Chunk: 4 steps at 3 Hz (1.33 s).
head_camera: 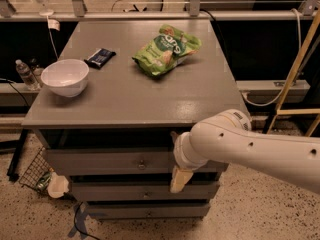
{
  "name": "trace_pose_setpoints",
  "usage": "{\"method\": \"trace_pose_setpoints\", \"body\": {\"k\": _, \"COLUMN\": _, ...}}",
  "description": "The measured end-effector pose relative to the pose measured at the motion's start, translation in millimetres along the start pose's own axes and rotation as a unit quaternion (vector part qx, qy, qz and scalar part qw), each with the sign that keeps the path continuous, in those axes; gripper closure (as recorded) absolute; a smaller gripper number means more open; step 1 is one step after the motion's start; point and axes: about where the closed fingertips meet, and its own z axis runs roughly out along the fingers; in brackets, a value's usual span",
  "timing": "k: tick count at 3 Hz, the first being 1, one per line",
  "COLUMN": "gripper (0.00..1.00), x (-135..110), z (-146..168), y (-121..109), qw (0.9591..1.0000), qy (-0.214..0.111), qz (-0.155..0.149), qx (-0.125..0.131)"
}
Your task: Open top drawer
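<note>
1. We see the top drawer (100, 160) just under the grey table top (150, 99), with its little round knob (142, 164) in the middle.
2. Our gripper (179, 176) hangs in front of this drawer, just right of the knob.
3. The gripper is open.

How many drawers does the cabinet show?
3, stacked: top drawer under the tabletop, middle drawer below it, bottom drawer nearest the floor. The gripper hangs before the top drawer's right side. None seems hidden.
</note>
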Motion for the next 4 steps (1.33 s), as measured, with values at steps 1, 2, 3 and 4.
{"method": "trace_pose_setpoints", "body": {"k": 1, "gripper": 0.16, "x": 2.5, "z": 17.6, "y": 1.0, "qw": 0.9999, "qy": -0.004, "qz": 0.002, "qx": -0.012}}
{"method": "trace_pose_setpoints", "body": {"k": 2, "gripper": 0.47, "x": 4.1, "z": 27.3, "y": 2.3, "qw": 0.9997, "qy": -0.014, "qz": 0.004, "qx": -0.022}}
{"method": "trace_pose_setpoints", "body": {"k": 3, "gripper": 0.69, "x": 3.6, "z": 25.7, "y": 1.7, "qw": 0.9997, "qy": -0.014, "qz": 0.004, "qx": -0.022}}
{"method": "trace_pose_setpoints", "body": {"k": 4, "gripper": 0.93, "x": 1.8, "z": 21.1, "y": -0.2, "qw": 0.9997, "qy": -0.014, "qz": 0.004, "qx": -0.021}}
